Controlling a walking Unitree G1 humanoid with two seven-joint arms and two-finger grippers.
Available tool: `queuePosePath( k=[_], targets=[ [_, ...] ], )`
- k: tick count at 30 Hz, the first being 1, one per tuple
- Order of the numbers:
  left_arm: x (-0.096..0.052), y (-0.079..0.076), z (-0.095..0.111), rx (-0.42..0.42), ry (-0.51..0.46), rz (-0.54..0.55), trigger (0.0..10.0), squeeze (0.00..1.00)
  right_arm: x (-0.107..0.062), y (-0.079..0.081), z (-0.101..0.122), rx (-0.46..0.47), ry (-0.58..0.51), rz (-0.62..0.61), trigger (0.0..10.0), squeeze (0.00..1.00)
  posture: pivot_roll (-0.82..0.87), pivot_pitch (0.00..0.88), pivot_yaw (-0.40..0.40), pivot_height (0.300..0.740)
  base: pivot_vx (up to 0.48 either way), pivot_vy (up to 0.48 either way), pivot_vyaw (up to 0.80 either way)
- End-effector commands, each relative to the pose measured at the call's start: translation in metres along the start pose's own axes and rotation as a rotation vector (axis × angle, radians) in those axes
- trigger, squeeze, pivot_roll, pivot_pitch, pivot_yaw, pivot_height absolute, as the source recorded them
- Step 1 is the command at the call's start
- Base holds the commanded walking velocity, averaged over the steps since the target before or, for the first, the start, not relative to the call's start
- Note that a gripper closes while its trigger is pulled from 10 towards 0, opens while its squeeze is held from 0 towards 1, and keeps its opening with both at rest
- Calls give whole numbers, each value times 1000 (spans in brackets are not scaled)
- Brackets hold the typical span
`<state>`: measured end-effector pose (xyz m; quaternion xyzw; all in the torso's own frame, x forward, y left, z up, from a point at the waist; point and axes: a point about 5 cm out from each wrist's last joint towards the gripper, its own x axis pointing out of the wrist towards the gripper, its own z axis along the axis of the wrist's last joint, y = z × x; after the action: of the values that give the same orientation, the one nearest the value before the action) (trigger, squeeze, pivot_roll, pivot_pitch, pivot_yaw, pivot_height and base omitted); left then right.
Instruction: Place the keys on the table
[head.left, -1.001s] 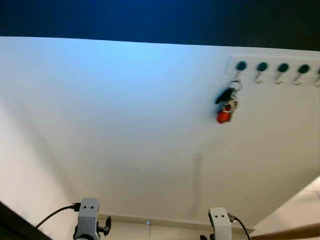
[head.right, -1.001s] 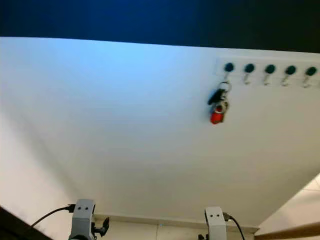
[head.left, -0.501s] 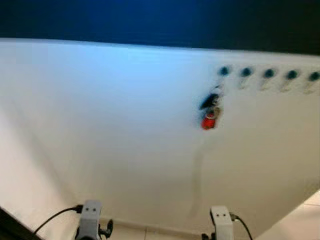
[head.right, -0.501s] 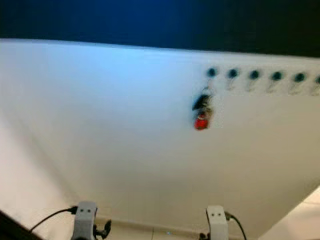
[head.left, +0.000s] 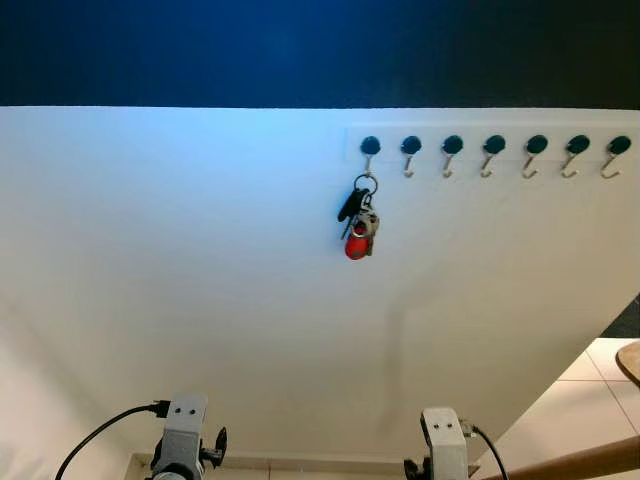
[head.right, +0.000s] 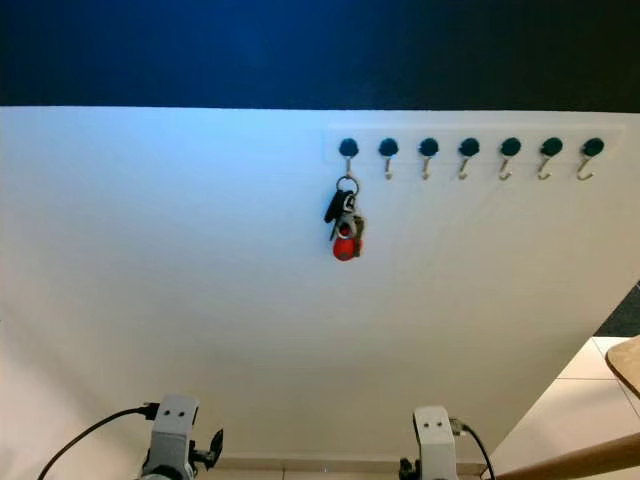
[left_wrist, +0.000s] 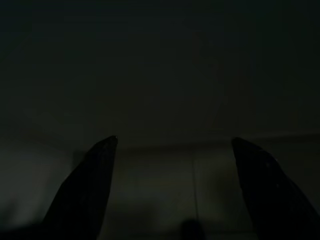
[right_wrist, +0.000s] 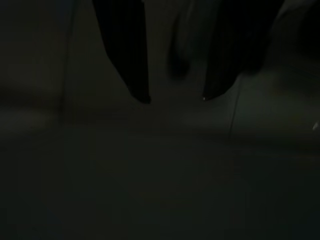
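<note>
— Where are the keys (head.left: 358, 222) hanging?
— On the leftmost hook of the hook rail (head.left: 490, 146) on the white wall (head.left: 200, 280), with a red fob dangling lowest.
— And the grippers?
— Both arms are hanging low. The left gripper (left_wrist: 172, 150) is showing its fingers spread wide; the right gripper (right_wrist: 172, 95) seems to be holding a narrower gap, though that view is very dark.

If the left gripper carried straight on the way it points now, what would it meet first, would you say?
Probably the white wall: the left gripper, fingers apart, seems to point at a dim surface above the floor's faint seam lines, nothing between. The wrist view is very dark, so depth is uncertain. The keys hang on the wall rack's leftmost hook, well above.
</note>
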<state>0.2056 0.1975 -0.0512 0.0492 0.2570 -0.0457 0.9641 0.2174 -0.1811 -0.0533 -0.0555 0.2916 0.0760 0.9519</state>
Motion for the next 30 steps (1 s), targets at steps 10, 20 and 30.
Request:
queuePosePath(
  k=[10,20,30],
  targets=[
    [-25,-2,81,186,-541,-270,10000,0,-6,0,89,-127,-592,-9,10000,0,30,69,8,740,0,0,0],
    [-62,-31,160,183,-851,-422,10000,0,-35,9,165,-121,-1014,28,10000,0,33,76,1,740,0,0,0],
    [-78,-45,208,138,-953,-441,10000,0,-68,20,218,-76,-1269,110,10000,890,26,65,1,740,0,0,0]
  ],
)
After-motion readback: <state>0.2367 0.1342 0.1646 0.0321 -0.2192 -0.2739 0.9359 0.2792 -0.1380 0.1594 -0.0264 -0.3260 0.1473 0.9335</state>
